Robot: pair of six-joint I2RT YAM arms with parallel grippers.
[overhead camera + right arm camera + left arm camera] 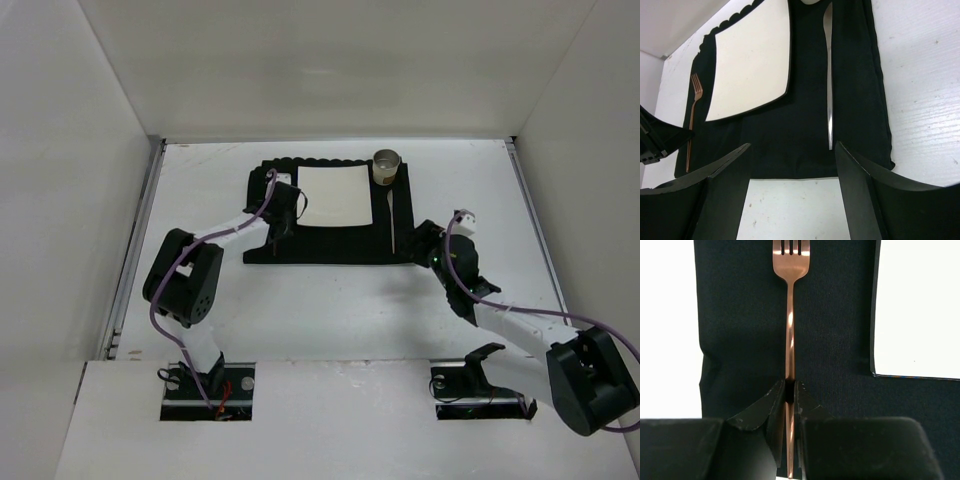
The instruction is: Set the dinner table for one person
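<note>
Walled in white on three sides, with the matte white dinner table [330, 320] filling most of the overhead frame. Looked close to finished, judging by the layout. Counted a black placemat [330, 248] spread at upper centre, a white square plate [335, 195] set on its middle, a small metal cup [386, 166] at the mat's upper right corner and a silver knife [393, 222] laid just right of the plate. Counted also a copper-coloured fork [790, 325] lying straight on the mat left of the plate, tines toward the top of the left wrist frame.

Seemed to lack only the letting go of that fork and the drawing back of both arms. Saw no spoon or napkin anywhere, so could not tell whether more was meant to come.

Found the left pincer [789, 390] pinched narrow on the lower part of the fork's handle, one finger against each side, low over the mat. Found the right pincer [792, 147] spread wide and holding nothing, poised over the mat's near edge at lower centre of its own frame. Saw the knife's near end just inside its right-hand finger there, with no contact visible.
</note>
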